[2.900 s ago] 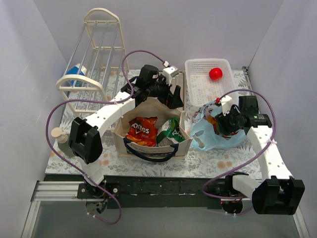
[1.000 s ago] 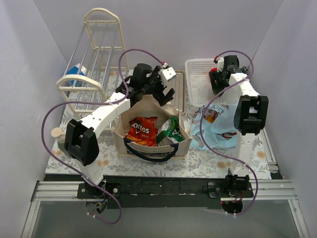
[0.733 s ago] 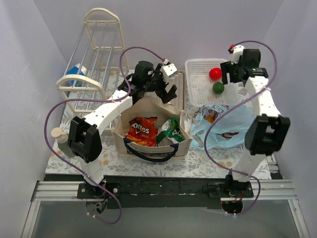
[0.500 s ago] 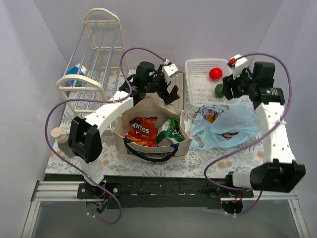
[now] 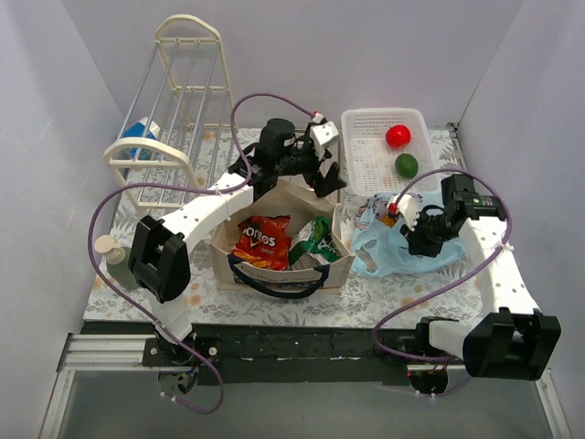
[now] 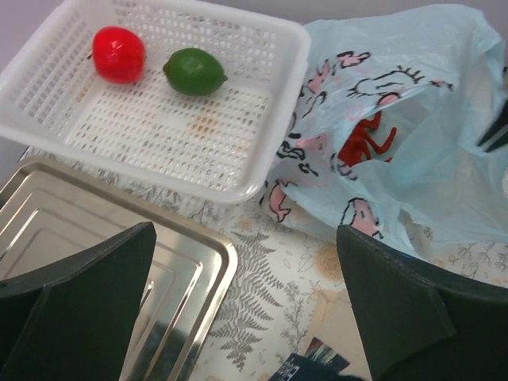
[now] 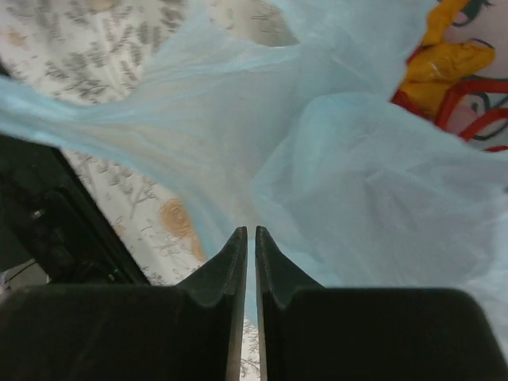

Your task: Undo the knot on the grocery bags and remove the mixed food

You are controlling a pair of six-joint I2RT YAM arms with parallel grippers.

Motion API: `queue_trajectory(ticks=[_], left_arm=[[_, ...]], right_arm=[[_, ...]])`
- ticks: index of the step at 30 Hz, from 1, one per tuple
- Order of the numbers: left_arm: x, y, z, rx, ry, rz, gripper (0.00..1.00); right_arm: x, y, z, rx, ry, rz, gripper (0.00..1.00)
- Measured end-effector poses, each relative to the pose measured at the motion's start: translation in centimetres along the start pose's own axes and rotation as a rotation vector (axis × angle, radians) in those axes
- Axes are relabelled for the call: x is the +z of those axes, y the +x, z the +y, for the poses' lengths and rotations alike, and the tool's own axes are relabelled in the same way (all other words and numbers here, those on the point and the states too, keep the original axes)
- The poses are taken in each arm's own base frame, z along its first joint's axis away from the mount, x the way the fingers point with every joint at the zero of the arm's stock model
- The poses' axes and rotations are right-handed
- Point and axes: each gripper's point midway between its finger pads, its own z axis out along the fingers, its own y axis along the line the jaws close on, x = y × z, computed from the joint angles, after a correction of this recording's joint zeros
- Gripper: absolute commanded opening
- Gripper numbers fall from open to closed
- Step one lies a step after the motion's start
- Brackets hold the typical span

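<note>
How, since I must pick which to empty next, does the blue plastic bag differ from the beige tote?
The blue plastic bag is thin, crinkly, printed; the beige tote is stiff, boxy, plain. The blue plastic bag lies slumped; the beige tote stands upright, mouth open. The beige tote shows a Doritos bag and green snack bag; the blue plastic bag, something red through its film. Both rest on the table.

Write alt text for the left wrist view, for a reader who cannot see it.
A white basket holds a red apple and a green fruit; beside it lies a light-blue plastic bag with something red inside. Below are a metal tray and the open left hand.
</note>
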Motion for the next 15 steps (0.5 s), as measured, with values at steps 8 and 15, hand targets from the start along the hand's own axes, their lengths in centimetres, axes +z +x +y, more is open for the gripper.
queue_trajectory(ticks=[8,15], left_arm=[[2.3,-0.4,-5.8,0.049,0.112,-0.009,0.98],[2.1,0.2,-4.7,0.051,0.075,0.011,0.98]], right_arm=[[-0.1,-0.4,-11.8,0.149,0.436,0.035,0.12],[-0.1,-4.5,-13.4,0.193,0.507,-0.158,0.16]])
